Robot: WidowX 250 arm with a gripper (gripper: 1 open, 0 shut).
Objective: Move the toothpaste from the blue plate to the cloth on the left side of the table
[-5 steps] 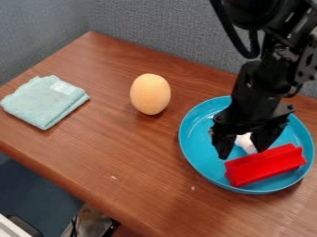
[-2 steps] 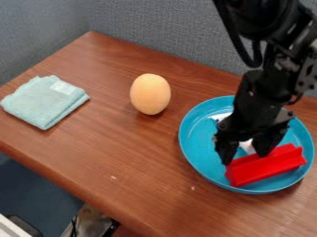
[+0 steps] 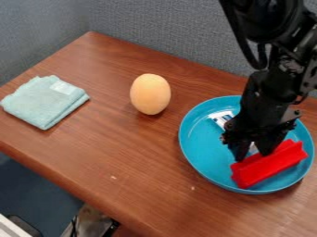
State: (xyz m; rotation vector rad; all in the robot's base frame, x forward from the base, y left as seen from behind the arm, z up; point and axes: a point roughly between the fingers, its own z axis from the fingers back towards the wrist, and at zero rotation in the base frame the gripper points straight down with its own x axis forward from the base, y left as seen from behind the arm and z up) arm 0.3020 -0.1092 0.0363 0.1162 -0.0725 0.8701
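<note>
The gripper (image 3: pixel 254 151) points down over the blue plate (image 3: pixel 198 159), its fingers reaching low between the raised rim and the red block (image 3: pixel 269 164). That steep approach makes sense: the toothpaste (image 3: pixel 223 119) lies inside the dish, and coming from above lets the fingers clear the rim. Part of the tube shows at the gripper's upper left, pale with darker markings; the rest runs out of sight behind the black fingers. The fingers stand around the spot where its hidden part probably lies — whether they have closed on it or are only straddling it, I cannot tell.

The red block rests in the plate right beside the fingers, on the near side, and may be touching them. It seems to be merely a neighbour here, though it leaves little room for the grip and could be nudged or dragged along if the fingers swing wide.

The cloth (image 3: pixel 44 101) lies folded at the left of the table (image 3: pixel 136 171), a flat, soft patch that should keep a small tube from rolling. The egg (image 3: pixel 150 93) stands between plate and cloth, toward the back — so the next move, once the grip is sure, calls for a straight lift and a path that clears it.
</note>
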